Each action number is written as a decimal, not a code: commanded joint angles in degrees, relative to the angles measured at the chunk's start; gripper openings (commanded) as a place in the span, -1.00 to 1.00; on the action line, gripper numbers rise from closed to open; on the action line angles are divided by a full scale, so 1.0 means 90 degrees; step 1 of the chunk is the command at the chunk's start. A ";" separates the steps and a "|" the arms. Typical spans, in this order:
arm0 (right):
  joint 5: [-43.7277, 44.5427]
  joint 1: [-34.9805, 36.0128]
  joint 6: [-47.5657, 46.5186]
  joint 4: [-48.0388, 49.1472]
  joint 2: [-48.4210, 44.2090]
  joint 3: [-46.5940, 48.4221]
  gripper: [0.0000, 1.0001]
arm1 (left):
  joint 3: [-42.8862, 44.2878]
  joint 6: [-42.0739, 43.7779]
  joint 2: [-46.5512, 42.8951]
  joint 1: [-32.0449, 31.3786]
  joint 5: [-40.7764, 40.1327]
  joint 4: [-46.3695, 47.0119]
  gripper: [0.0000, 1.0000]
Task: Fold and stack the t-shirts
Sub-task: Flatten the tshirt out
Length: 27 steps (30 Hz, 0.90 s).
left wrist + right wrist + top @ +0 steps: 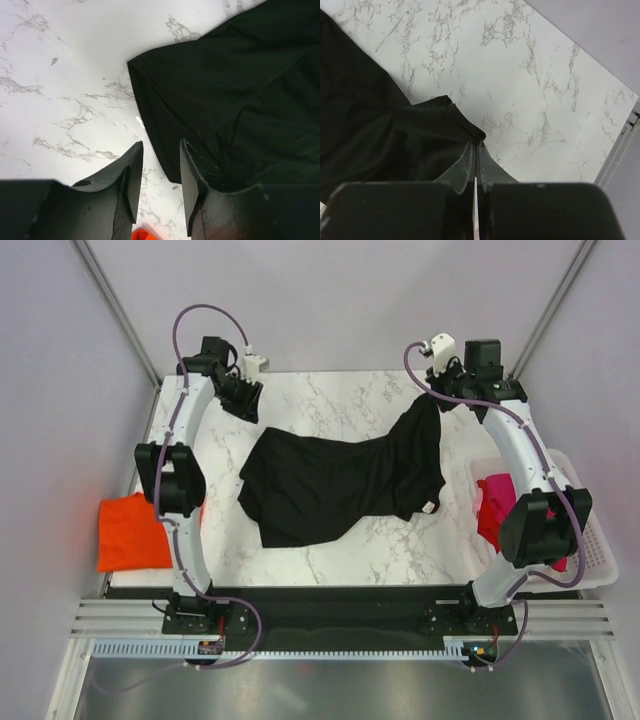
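Note:
A black t-shirt (330, 480) lies crumpled across the middle of the marble table, its small white label (430, 507) at its right edge. My right gripper (440, 398) holds the shirt's far right corner up off the table; in the right wrist view the jaws (477, 145) are shut on a fold of that black cloth (380, 135). At the far left, my left gripper (246, 400) hovers open with nothing between its fingers (160, 150), and the shirt's edge (235, 90) lies just beyond it. An orange t-shirt (130, 530) lies to the table's left. A magenta t-shirt (493, 505) sits in the basket.
A white slatted basket (592, 540) stands at the table's right edge, partly behind the right arm. The orange cloth (145, 235) shows at the bottom of the left wrist view. Grey walls and metal frame posts surround the table.

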 commanded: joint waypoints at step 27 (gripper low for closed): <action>0.0116 0.0199 -0.0127 0.0250 -0.0294 -0.0303 -1.00 | -0.1512 -0.0642 0.0647 -0.0228 0.0770 -0.0011 -0.03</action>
